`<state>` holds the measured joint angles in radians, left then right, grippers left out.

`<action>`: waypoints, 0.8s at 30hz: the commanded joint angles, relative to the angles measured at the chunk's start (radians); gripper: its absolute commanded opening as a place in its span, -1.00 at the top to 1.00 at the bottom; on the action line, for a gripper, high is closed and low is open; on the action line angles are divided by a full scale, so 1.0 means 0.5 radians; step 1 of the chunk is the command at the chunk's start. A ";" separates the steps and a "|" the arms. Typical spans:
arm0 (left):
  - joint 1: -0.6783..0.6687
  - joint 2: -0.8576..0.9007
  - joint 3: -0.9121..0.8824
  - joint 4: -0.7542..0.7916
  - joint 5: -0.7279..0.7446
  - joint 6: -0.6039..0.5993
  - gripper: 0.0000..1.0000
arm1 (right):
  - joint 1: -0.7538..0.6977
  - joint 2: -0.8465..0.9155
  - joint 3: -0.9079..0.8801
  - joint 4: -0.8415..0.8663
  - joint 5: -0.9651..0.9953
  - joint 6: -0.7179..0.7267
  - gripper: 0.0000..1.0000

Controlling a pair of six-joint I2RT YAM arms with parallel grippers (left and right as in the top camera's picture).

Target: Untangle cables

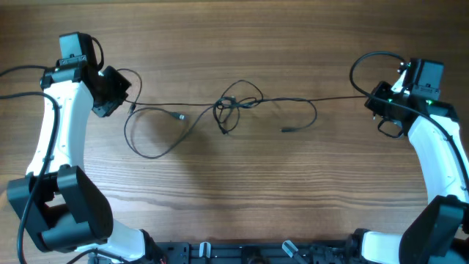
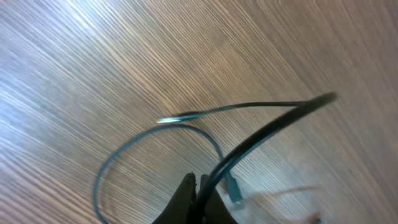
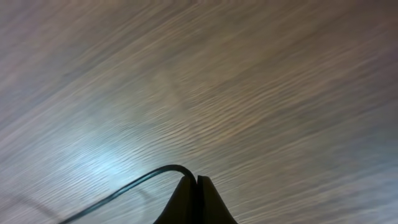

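The cables (image 1: 236, 107) are thin black cords knotted at the middle of the wooden table (image 1: 242, 191). One strand runs taut from the knot out to both sides. At the left end my left gripper (image 1: 127, 103) is shut on a cable; in its wrist view the cord (image 2: 267, 132) rises out of the closed fingertips (image 2: 198, 184). A loose loop (image 1: 150, 139) with a plug (image 1: 180, 116) lies beside it. At the right end my right gripper (image 1: 371, 101) is shut on a cable, which curves out of its closed tips (image 3: 196, 182) as a dark cord (image 3: 149, 178). Another plug end (image 1: 287, 130) lies right of the knot.
A thicker black arm wire (image 1: 370, 60) loops above the right wrist, and another (image 1: 18, 73) trails off the left arm. The arm bases (image 1: 234, 253) line the near edge of the table.
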<state>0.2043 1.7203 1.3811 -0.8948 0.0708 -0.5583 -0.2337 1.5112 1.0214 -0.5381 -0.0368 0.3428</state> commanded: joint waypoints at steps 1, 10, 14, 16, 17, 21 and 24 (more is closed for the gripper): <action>0.017 -0.044 0.005 0.009 -0.316 0.054 0.92 | -0.012 0.096 0.000 0.020 0.465 0.062 0.91; 0.179 -0.041 -0.050 0.021 -0.427 0.052 0.92 | -0.014 0.391 0.000 0.050 0.516 0.053 0.91; 0.320 -0.041 -0.051 0.006 -0.366 0.028 0.92 | -0.014 0.448 0.000 0.050 0.516 0.049 0.91; 0.375 -0.041 -0.051 0.005 -0.300 0.024 0.92 | -0.014 0.449 0.000 0.056 0.516 0.050 0.91; 0.394 -0.041 -0.051 0.005 -0.278 0.024 0.92 | -0.014 0.449 0.000 0.059 0.517 0.048 0.91; 0.428 -0.040 -0.051 0.006 -0.229 0.024 0.92 | -0.014 0.449 0.000 0.066 0.466 0.050 0.91; 0.408 -0.039 -0.051 0.006 -0.138 0.024 0.92 | -0.014 0.449 0.000 0.075 0.285 0.049 0.91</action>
<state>0.4068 1.7203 1.3632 -0.8948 -0.0357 -0.5514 -0.2337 1.7206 1.0214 -0.5114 0.1497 0.3614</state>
